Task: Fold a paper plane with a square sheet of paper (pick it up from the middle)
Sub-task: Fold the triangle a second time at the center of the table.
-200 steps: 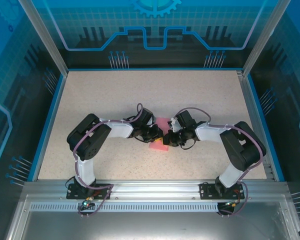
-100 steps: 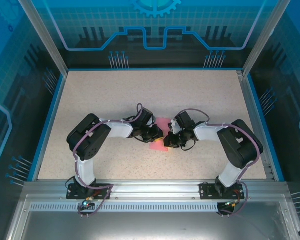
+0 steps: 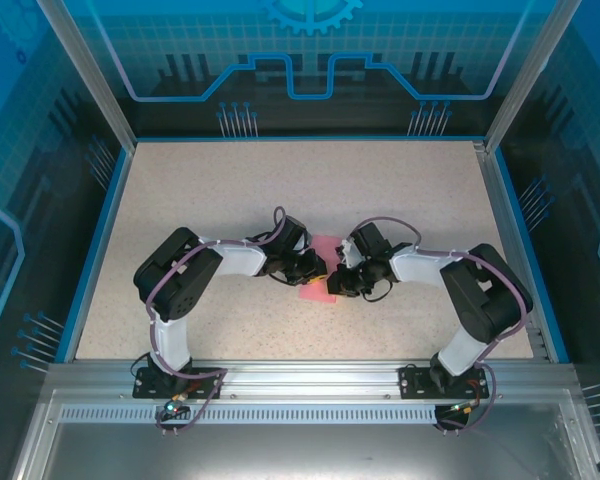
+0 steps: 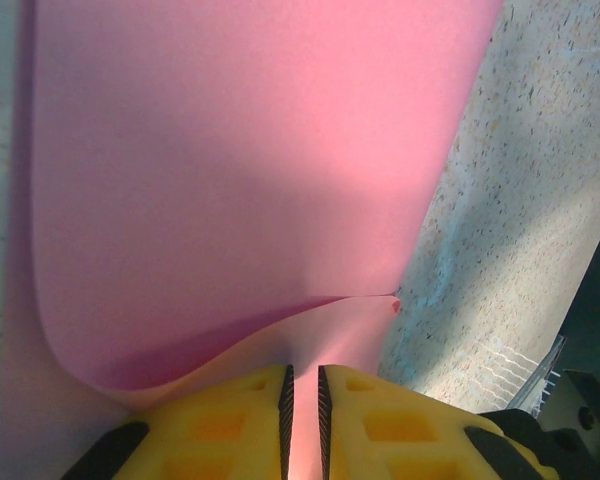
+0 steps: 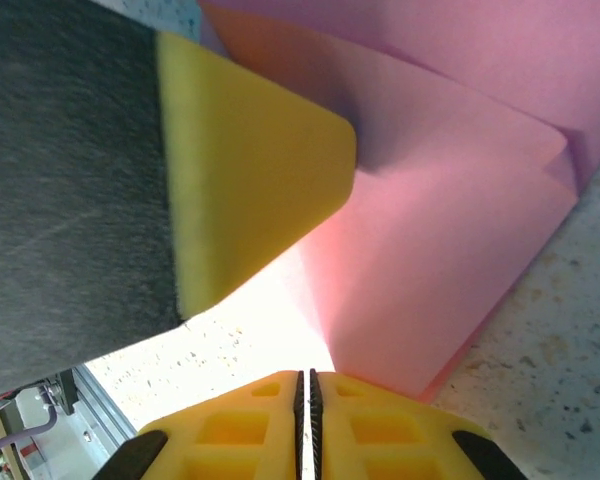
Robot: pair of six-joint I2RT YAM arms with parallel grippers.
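**Left wrist: left claw (image 4: 302, 372) nipped onto the pink paper, right claw (image 5: 307, 378) nearly closed too**

So in the left wrist view the two yellow fingers are down to a thin slit, and the slit itself looks pink. The square sheet of paper (image 4: 230, 150) has a loose upper layer that curls up off the table (image 4: 520, 200) and runs straight into the fingertips, so I'd call that a pinch on the paper's edge. The rest of the sheet spreads out flat ahead of the claw, with speckled table off to its right.

In the right wrist view the jaws are even tighter, basically a hairline. A creased bit of the paper comes right up to the tips. Honestly I can't tell whether it's actually caught in there or just touching. Up and to the left of the tips, one of the left claw's yellow fingers (image 5: 250, 170) sits on the paper.

From the top camera the paper is partly folded and sits squeezed between the two claws, which meet nearly tip to tip over it. Its long axis runs across the line between the claws, from the near side to the far side. Pink pokes out on both sides. I can't make out any pointed end.
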